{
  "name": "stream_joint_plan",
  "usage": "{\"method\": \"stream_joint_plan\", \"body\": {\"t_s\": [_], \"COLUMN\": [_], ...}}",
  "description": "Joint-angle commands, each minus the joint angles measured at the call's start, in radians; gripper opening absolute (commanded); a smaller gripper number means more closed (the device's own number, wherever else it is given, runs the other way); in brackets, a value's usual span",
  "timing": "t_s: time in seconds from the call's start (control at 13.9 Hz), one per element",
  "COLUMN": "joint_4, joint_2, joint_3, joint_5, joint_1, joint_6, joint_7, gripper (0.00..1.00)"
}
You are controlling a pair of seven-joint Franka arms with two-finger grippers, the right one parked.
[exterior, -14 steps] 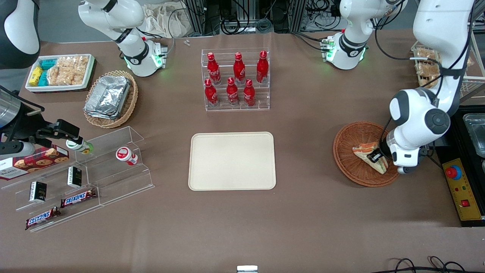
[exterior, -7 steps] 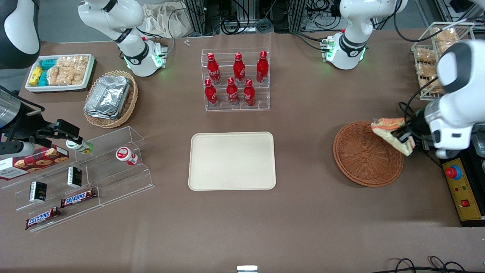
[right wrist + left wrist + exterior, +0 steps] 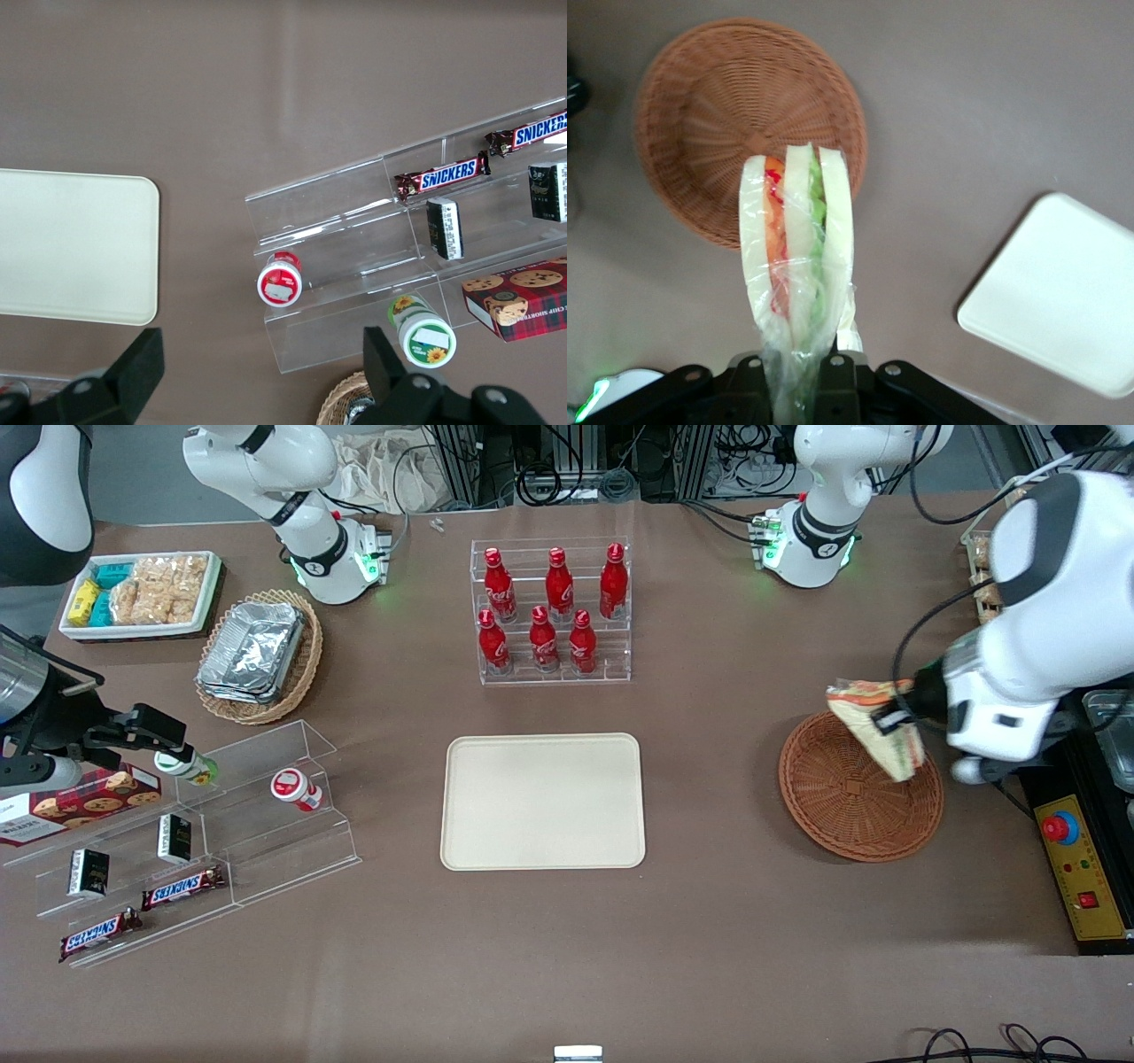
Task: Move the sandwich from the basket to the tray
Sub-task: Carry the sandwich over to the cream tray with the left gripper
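My left gripper [image 3: 895, 719] is shut on the sandwich [image 3: 873, 722], a plastic-wrapped wedge of pale bread with green and orange-red layers, and holds it in the air above the basket's rim. In the left wrist view the sandwich [image 3: 799, 257] hangs from the gripper [image 3: 799, 376] over the edge of the basket [image 3: 718, 106]. The basket [image 3: 846, 802] is a round reddish-brown wicker bowl with nothing lying in it. The cream-beige tray [image 3: 542, 800] lies flat at the table's middle, toward the parked arm from the basket; a corner of the tray [image 3: 1063, 297] shows in the left wrist view.
A clear rack of red bottles [image 3: 554, 611] stands farther from the front camera than the tray. A black and yellow control box with a red button [image 3: 1076, 859] lies beside the basket at the working arm's end. A wire rack of snack packets [image 3: 983, 584] stands there too.
The gripper lifted the sandwich out of the basket, mostly straight up, and now holds it above the basket's rim.
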Motion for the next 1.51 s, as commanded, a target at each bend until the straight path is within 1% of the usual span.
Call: {"method": "stream_joint_plan", "body": {"t_s": [0.0,0.14,0.22,0.29,0.43,0.5,0.72,1.15,1.44], "joint_4": [0.038,0.053,0.090,0.114,0.150,0.176,0.181,0.171,0.171], "joint_2": [0.045,0.089,0.126,0.158,0.210,0.243,0.315,0.493,0.577], "joint_3": [-0.073,-0.090,-0.090,-0.090,-0.093,-0.092,-0.090,-0.086,-0.084], "joint_5": [0.013,0.080,0.104,0.122,0.124,0.130,0.199,0.213,0.226], "joint_1": [-0.027,-0.111,-0.157,-0.203,-0.260,-0.306,-0.398,-0.455,-0.456], "joint_6": [0.023,0.029,0.028,0.028,0.038,0.061,0.164,0.420,0.480], "joint_7": [0.072,0.071,0.069,0.066,0.080,0.113,0.112,-0.001,-0.027], "gripper": [0.18,0.18,0.18,0.17,0.17,0.17,0.19,0.18,0.19]}}
